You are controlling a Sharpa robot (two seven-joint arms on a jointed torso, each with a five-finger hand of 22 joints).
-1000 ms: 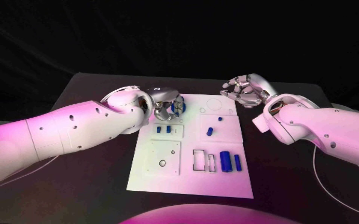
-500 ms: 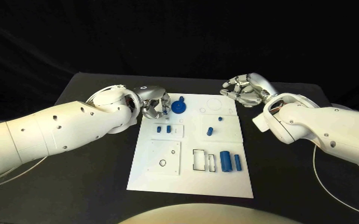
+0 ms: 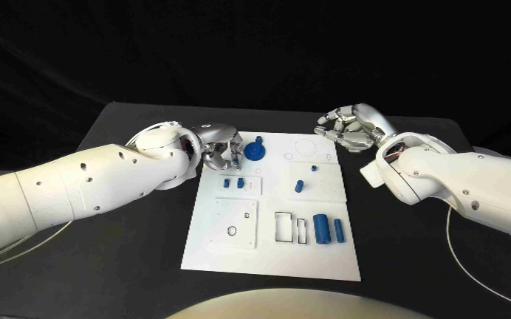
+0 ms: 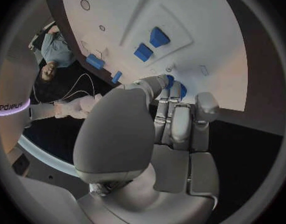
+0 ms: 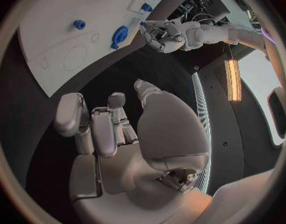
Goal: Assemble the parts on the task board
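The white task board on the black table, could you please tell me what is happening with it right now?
The white task board lies mid-table with small blue parts on it. The left hand sits at its far left corner, fingers just left of a round blue gear-like part. The right hand hovers off the far right corner, holding nothing, fingers curled.

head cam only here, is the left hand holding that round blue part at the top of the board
Observer: Seemingly not. In the right wrist view the left hand sits beside the round blue part, with what looks like a sliver of task board between them.
Operator: where do its fingers point
Observer: The left wrist view shows its fingers stretched toward that part, whose blue edge peeks out just past them.
Operator: right hand carrying anything
Observer: No. The right wrist view shows the right hand with nothing in it, over the black table beside the board.
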